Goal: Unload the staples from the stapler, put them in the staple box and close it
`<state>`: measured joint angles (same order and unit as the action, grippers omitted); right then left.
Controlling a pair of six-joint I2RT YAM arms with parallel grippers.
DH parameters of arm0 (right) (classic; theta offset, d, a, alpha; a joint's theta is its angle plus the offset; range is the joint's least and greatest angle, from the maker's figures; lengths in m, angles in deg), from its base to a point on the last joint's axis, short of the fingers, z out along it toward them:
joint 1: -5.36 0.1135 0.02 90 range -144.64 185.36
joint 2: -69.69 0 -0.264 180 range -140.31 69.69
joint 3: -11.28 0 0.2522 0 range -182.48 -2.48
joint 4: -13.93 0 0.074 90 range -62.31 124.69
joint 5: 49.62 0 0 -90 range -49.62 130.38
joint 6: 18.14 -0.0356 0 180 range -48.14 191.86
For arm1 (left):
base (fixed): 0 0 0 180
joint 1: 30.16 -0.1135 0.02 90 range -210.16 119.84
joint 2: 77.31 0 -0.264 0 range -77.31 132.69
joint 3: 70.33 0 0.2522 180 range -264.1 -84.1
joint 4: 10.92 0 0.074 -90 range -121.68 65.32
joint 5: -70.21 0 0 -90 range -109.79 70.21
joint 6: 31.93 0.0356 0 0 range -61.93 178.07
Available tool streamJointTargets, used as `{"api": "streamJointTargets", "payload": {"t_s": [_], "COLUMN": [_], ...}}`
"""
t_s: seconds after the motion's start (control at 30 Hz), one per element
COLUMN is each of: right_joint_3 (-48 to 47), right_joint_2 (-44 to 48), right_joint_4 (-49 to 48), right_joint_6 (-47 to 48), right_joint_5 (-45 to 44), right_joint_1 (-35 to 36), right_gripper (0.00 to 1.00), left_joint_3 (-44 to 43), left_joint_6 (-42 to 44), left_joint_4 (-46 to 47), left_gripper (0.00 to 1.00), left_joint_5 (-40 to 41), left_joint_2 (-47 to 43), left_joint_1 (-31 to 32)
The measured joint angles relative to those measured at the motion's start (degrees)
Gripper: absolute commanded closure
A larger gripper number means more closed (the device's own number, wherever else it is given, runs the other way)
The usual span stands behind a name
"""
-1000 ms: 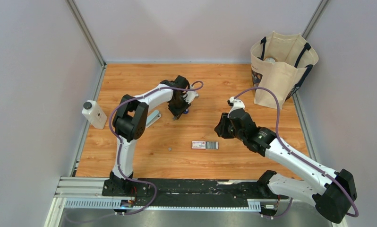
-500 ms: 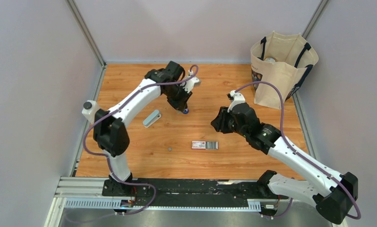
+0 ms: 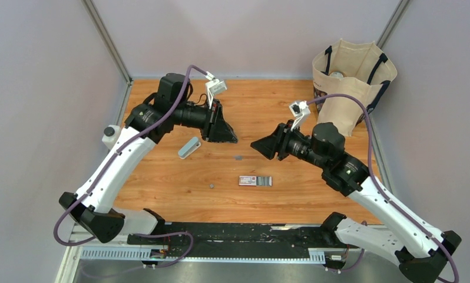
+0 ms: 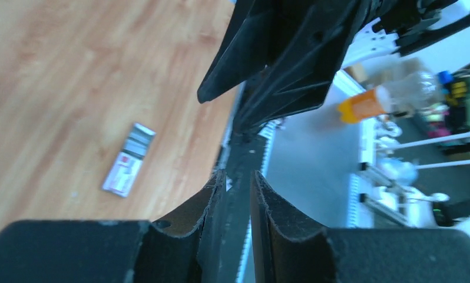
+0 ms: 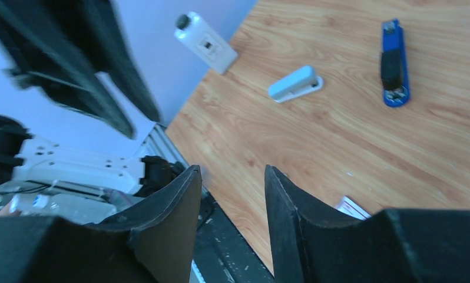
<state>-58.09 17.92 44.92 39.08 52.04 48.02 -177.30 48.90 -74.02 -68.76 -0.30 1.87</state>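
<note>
- Stapler [image 5: 394, 65], small and dark blue with a black top, lies flat on the wooden table [image 3: 291, 106] towards the back. Nothing grips or touches it.
- It rests near a pale grey-blue block [image 5: 294, 82] but clear of it. From overhead it does not show, because the left claw hangs over that spot.
- Left claw [image 4: 237, 174] is lifted off the wood and turned sideways. Its jaws are drawn in to a narrow slit with nothing between them.
- Right claw [image 5: 231, 171] is released, with its jaws well apart and empty. It is also up in the air and points at the left one, tips near but not touching.
- With both claws aloft and facing each other, neither is set to work on the stapler. By my reckoning one arm must tip down to pin the body so the other can get at the magazine, and the left is the closer.
- A tiny grey speck [image 3: 238, 157] on the wood between the claws may be staples, but it is too small to be sure.
- A red-and-white box [image 3: 255, 180] lies nearer the front, well apart from the stapler and from both claws.
- A cloth bag [image 3: 347, 94] in the back right corner and a white bottle [image 5: 206, 42] by the left wall stand out of the working space.
</note>
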Motion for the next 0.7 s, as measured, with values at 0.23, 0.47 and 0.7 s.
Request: {"api": "streamJointTargets", "payload": {"t_s": [0.23, 0.47, 0.7], "right_joint_3": [0.00, 0.20, 0.72], "right_joint_2": [4.26, 6.16, 8.68], "right_joint_4": [-8.66, -6.91, 4.92], "right_joint_6": [-3.74, -4.33, -3.17], "right_joint_5": [8.09, 6.03, -8.66], "right_joint_1": [0.00, 0.00, 0.02], "right_gripper": [0.53, 0.54, 0.52], "left_joint_3": [13.31, 12.55, 12.07], "left_joint_6": [-22.10, -17.99, 5.86], "left_joint_4": [19.41, 19.37, 2.97], "left_gripper": [0.70, 0.74, 0.50], "left_joint_5": [-10.14, -8.76, 5.86], "left_joint_2": [-2.38, -2.51, -1.53], "left_joint_1": [-2.56, -2.73, 2.99]}}
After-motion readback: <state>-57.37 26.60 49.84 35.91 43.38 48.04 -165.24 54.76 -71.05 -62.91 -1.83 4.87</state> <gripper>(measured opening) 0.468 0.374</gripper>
